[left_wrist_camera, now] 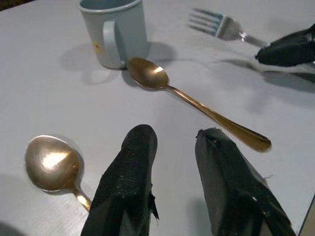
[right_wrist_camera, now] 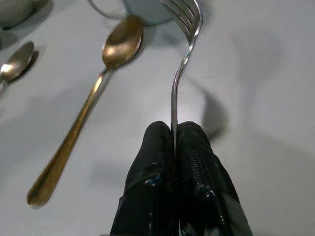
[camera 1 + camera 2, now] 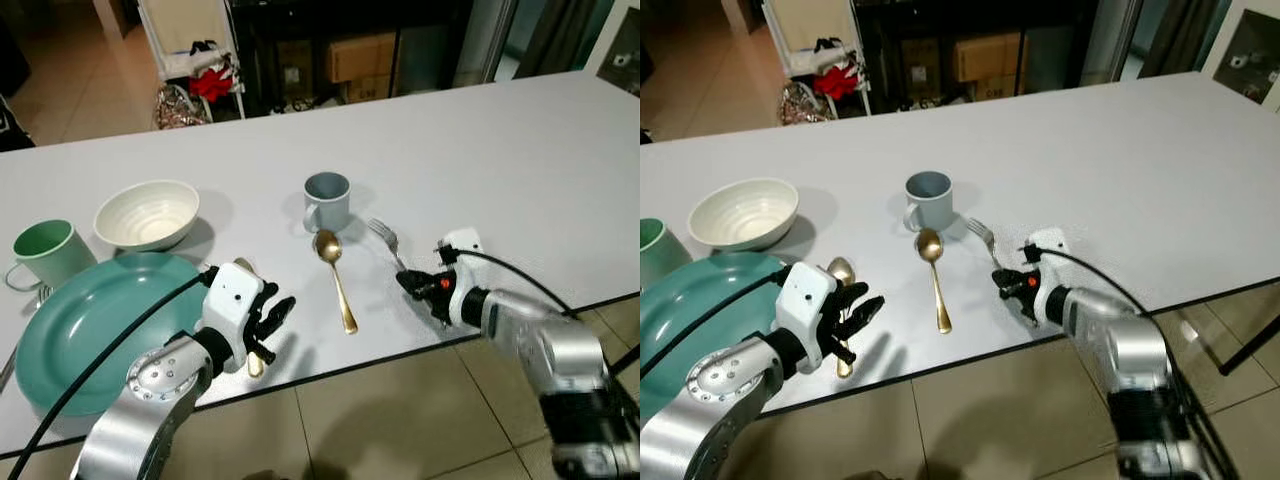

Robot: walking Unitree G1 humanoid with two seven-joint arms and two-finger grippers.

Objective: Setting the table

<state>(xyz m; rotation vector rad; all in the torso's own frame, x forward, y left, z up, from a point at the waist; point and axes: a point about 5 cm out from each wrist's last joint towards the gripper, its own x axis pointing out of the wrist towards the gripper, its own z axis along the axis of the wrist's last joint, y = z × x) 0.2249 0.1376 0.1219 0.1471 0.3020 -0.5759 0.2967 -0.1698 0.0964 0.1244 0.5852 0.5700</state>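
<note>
Gripping the fork (image 2: pixel 178 83) around the middle of its handle, the right gripper (image 3: pixel 420 287) sits low at the near edge of the bench (image 3: pixel 520 170), its two black fingers (image 2: pixel 157 167) clamped tight on the thin steel with no gap between them. The tines point away toward the grey mug (image 3: pixel 328 201), which stands just beyond, nearer the middle of the bench.

To do this step well, the fork should probably be lifted only slightly and kept level, since a grip near the middle of the handle lets the heavy head droop or swivel. It then wants laying down flat close by, parallel to the bench's near edge line of settings, without sweeping the long gold spoon (image 3: pixel 336 280) that lies between the two arms.

The left gripper (image 3: pixel 268 318) hovers beside the plate with its fingers (image 1: pixel 129 177) parted and holding nothing; a second gold spoon (image 1: pixel 54 164) lies under it, seemingly not touched, though the handle is partly hidden.

The bench is smooth, matte and pale, so cutlery will slide easily. The spoons are polished brass-coloured metal, the fork bright steel with a slim curved neck. A cream ribbed bowl (image 3: pixel 147 213) and a green mug (image 3: pixel 44 254) stand behind the plate, both glossy ceramic.
</note>
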